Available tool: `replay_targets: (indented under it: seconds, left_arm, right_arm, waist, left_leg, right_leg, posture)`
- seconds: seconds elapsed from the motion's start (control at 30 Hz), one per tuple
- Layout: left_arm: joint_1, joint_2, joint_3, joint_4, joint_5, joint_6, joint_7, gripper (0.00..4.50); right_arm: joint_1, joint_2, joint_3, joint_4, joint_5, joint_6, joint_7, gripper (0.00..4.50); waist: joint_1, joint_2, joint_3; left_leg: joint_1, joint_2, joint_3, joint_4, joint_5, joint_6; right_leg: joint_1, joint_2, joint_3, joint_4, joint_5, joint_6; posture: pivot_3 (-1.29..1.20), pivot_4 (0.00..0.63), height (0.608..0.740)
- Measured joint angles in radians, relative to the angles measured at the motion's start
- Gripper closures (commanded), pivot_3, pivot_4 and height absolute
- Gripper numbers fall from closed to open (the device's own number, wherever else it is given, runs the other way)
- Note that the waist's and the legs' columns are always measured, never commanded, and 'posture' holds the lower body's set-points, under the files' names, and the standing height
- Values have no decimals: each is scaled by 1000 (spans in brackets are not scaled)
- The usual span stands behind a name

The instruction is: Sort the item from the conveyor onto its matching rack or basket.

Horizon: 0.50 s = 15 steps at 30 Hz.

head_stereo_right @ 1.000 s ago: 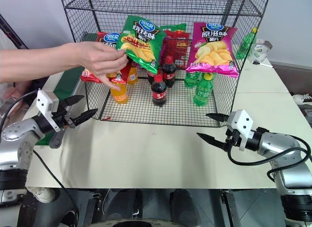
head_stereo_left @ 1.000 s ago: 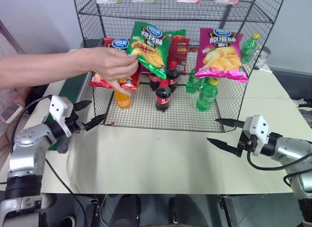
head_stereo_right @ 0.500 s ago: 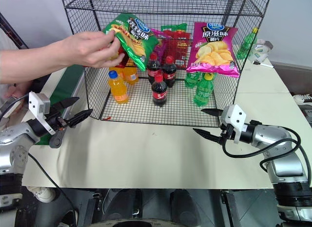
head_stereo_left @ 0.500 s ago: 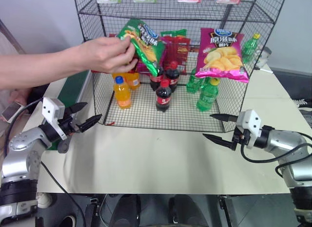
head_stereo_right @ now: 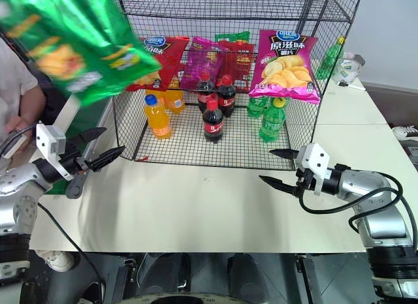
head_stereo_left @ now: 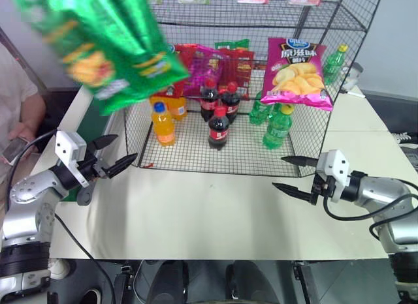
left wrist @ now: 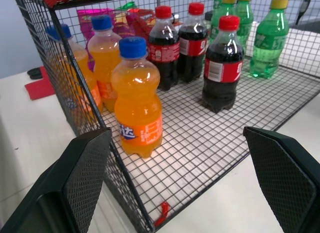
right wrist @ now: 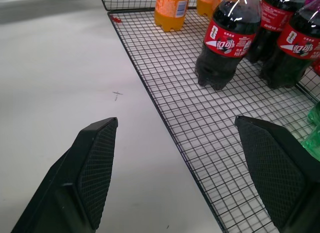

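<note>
The item, a large green crisp bag (head_stereo_left: 108, 46), hangs blurred in the air at the upper left, well above the table and clear of the rack; I cannot tell what holds it. The black wire-mesh rack (head_stereo_left: 189, 146) stands at the back of the table. The conveyor (head_stereo_right: 88, 121) shows as a dark green strip left of the rack. My left gripper (head_stereo_left: 124, 149) is open and empty by the rack's front left corner, facing the bottles (left wrist: 137, 100) inside. My right gripper (head_stereo_left: 278, 172) is open and empty just in front of the rack's front right corner.
On the rack's bottom tier stand orange bottles (head_stereo_left: 163, 124), cola bottles (head_stereo_left: 219, 129) and green bottles (head_stereo_left: 277, 128), with a pink crisp bag (head_stereo_left: 297, 72) and red bags (head_stereo_left: 189, 59) hung above. A person (head_stereo_left: 23, 102) stands at the left edge. Bare table (head_stereo_left: 209, 206) lies between the grippers.
The green crisp bag, held by a person's hand at the rack's upper left, has swung up and left, closer to the camera; the hand has left the view. Both grippers stayed put.
</note>
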Motion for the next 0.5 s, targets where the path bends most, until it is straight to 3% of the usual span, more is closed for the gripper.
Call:
replay_targets:
  seconds: [0.5]
  left_arm:
    - [14,0,-3,-7,1,-2,-9,0]
  right_arm:
    - [0,0,9,0,-7,0,2,594]
  waist:
    - [-1,0,0]
  left_leg:
    - [0,0,0,0,0,0]
  right_leg:
    - [0,0,0,0,0,0]
  posture:
    - [0,150,739]
